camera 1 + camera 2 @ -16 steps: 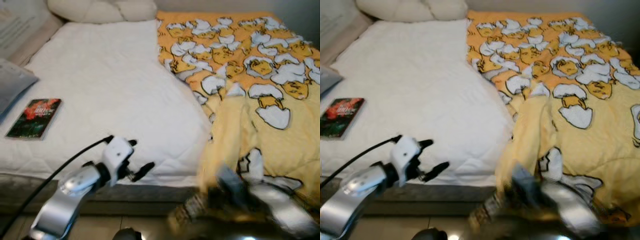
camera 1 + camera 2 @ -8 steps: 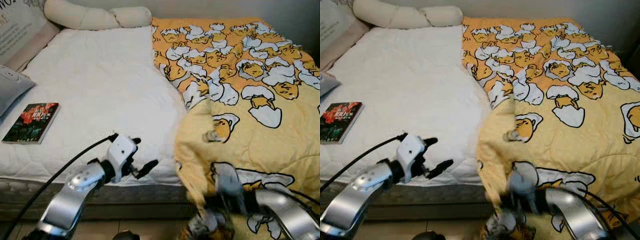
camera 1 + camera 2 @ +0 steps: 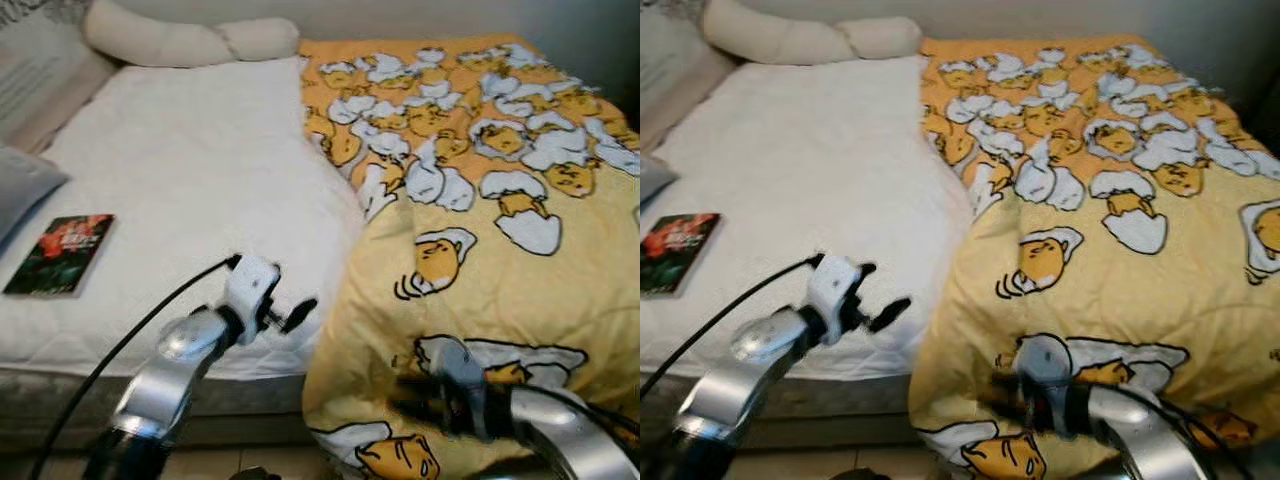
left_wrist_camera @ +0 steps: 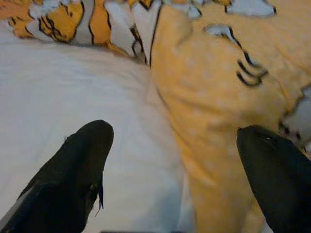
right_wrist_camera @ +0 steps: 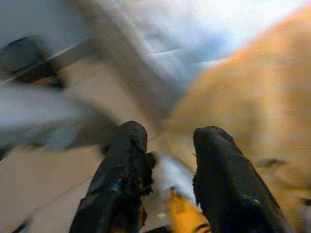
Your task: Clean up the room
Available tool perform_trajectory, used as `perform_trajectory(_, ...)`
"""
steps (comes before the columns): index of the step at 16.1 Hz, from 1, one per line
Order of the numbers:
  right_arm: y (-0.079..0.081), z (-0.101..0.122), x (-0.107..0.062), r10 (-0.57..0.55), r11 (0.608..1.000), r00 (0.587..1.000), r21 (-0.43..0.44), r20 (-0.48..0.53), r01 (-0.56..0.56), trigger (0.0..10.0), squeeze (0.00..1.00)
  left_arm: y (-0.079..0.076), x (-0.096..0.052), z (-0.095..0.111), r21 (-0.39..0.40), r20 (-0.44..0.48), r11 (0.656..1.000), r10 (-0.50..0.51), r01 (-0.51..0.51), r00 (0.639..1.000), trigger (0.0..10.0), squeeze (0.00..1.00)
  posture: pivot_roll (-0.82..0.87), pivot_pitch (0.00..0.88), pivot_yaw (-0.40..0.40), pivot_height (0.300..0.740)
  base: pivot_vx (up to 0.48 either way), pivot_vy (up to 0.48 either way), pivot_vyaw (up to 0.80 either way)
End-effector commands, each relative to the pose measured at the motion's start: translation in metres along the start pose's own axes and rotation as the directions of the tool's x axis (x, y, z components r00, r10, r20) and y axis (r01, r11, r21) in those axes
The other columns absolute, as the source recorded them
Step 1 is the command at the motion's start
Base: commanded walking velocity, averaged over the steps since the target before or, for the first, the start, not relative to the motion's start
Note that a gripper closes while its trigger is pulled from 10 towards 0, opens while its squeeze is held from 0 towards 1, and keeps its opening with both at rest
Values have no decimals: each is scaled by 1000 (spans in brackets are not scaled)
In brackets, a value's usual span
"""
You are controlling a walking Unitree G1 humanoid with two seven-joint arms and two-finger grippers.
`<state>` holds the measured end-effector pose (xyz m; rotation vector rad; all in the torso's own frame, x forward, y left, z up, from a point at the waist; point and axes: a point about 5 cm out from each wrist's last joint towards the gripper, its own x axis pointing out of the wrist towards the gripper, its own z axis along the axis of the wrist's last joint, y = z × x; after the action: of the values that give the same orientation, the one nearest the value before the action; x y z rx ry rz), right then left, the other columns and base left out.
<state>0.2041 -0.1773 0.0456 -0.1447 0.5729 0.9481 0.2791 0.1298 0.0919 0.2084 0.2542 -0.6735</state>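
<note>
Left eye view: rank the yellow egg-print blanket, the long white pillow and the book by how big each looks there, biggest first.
1. Yellow egg-print blanket, covering the right half of the bed.
2. Long white pillow, at the head of the bed; being farthest from the camera, it looks smaller than it is.
3. Book, lying on the white mattress.

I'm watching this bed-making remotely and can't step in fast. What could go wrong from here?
The right gripper pinches the yellow blanket at its lower edge; with so little cloth between the fingers, it may slip free mid-pull. The blanket's edge is bunched along the white sheet, so it could stay creased. The left gripper, open, hovers close to that edge and might snag it. The book could get covered.
</note>
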Motion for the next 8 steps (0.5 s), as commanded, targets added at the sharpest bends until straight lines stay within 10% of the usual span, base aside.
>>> perform_trajectory(1,-14,8,-1,-145,989,989,19,41,145,10000,1000,6,3,0,-31,14,999,43,-43,999,10000,0,-119,0,57,740,0,0,0)
perform_trajectory(2,-20,11,2,-282,959,956,61,79,278,10000,1000,5,11,-1,-88,31,995,45,-42,999,10000,0,-129,0,62,740,0,0,0)
perform_trajectory(3,-22,14,3,-375,926,922,81,99,368,10000,1000,4,16,-1,-134,44,990,43,-37,998,10000,663,-137,0,66,740,0,0,0)
perform_trajectory(4,-26,17,1,-501,864,857,127,120,487,10000,1000,4,19,1,-185,64,982,47,-35,997,10000,1000,-150,0,72,740,0,0,0)
perform_trajectory(6,-36,22,-8,-696,715,708,196,116,671,10000,1000,8,20,1,-182,82,978,116,-99,990,10000,1000,-160,0,77,740,0,0,0)
perform_trajectory(7,-38,22,-11,-738,673,665,201,113,712,10000,47,9,20,1,-181,83,975,143,-126,986,10000,1000,-160,0,75,740,0,0,0)
perform_trajectory(8,-39,22,-15,-785,617,610,217,106,757,10000,0,9,20,-2,-182,75,972,162,-147,984,10000,788,-155,0,68,740,0,0,0)
